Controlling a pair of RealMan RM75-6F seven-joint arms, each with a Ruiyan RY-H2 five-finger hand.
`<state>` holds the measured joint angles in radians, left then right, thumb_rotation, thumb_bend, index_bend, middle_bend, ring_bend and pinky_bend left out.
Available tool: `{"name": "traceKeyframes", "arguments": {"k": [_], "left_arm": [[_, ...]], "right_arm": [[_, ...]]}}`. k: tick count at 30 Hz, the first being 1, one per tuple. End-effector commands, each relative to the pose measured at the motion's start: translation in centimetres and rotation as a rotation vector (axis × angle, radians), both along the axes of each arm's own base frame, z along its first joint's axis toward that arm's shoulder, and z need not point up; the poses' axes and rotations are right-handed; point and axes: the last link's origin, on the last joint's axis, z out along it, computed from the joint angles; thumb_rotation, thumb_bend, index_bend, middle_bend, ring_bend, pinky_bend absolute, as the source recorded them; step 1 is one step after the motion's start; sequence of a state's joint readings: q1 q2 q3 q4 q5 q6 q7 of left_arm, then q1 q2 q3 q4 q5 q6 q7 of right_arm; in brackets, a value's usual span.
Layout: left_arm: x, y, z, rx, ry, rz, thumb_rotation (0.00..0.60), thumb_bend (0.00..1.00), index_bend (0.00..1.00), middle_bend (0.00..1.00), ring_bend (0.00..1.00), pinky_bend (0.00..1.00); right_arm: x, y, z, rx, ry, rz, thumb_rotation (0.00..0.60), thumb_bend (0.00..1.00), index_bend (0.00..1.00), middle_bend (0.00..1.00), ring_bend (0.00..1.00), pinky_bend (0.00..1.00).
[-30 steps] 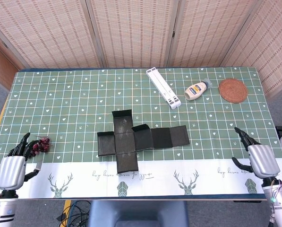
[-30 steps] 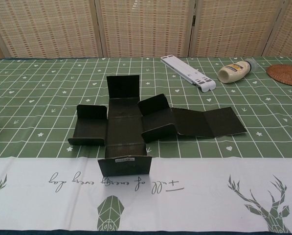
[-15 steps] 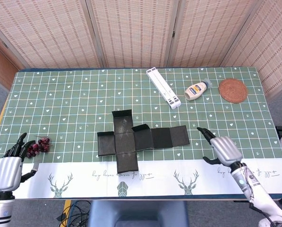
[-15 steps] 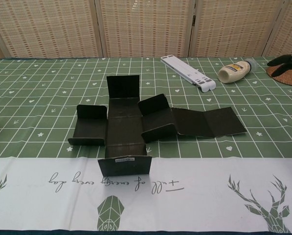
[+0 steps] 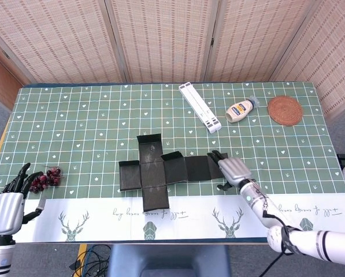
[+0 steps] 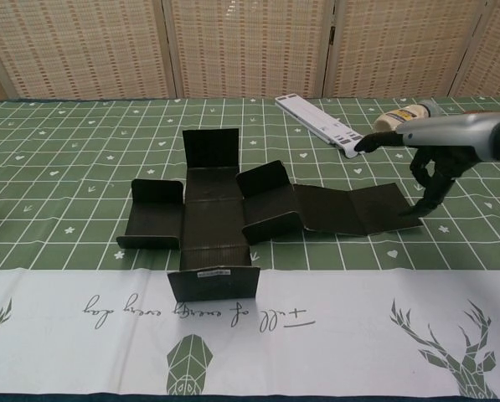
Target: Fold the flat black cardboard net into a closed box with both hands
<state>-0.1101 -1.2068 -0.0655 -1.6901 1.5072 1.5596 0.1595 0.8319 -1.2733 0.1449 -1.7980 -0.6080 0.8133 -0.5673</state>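
Cardboard [image 5: 169, 170], black and cross-shaped, lies partly unfolded near the middle of the table [image 5: 91, 115], several flaps standing up. My right hand [image 5: 233, 171] hovers at the far right end of its long strip, fingers [image 6: 375, 142] spread and holding nothing, thumb pointing down at that edge. My left hand [image 5: 7, 199] sits at the near left corner, fingers apart and empty, beside a bunch of dark grapes [image 5: 45, 178]. Behind lie a white stand [image 5: 201, 107], a squeeze bottle [image 5: 241, 109] and a woven coaster [image 5: 285, 110].
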Motion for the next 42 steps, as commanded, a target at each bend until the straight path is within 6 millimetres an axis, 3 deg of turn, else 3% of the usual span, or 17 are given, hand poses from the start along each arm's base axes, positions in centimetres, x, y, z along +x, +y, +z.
{"name": "traceKeyframes", "arguments": {"k": [1, 15, 31, 37, 42], "left_arm": [[-0.1, 0.0, 0.0, -0.001, 0.001, 0.000, 0.600, 0.38, 0.19, 0.07, 0.20, 0.33], [-0.4, 0.2, 0.3, 0.000, -0.001, -0.004, 0.600, 0.38, 0.19, 0.07, 0.20, 0.33], [-0.9, 0.2, 0.3, 0.004, -0.008, 0.003, 0.600, 0.38, 0.19, 0.07, 0.20, 0.33], [-0.6, 1.1, 0.1, 0.006, -0.009, -0.032, 0.600, 0.38, 0.20, 0.07, 0.20, 0.33], [-0.1, 3.1, -0.4, -0.013, 0.001, -0.098, 0.600, 0.38, 0.21, 0.08, 0.22, 0.33]], "right_arm": [[1.4, -1.1, -2.5, 0.031, 0.034, -0.007, 0.600, 0.25, 0.00, 0.00, 0.72, 0.98], [3.2, -3.1, -7.3, 0.032, 0.084, -0.080, 0.600, 0.25, 0.00, 0.00, 0.71, 0.98], [4.5, -3.9, -9.3, 0.028, 0.129, -0.081, 0.600, 0.26, 0.00, 0.00, 0.71, 0.98], [4.5, -3.9, -9.5, -0.007, 0.141, -0.064, 0.600, 0.33, 0.00, 0.15, 0.74, 0.98], [4.3, -3.8, -9.5, -0.032, 0.114, -0.054, 0.600, 0.36, 0.04, 0.25, 0.77, 0.98]]}}
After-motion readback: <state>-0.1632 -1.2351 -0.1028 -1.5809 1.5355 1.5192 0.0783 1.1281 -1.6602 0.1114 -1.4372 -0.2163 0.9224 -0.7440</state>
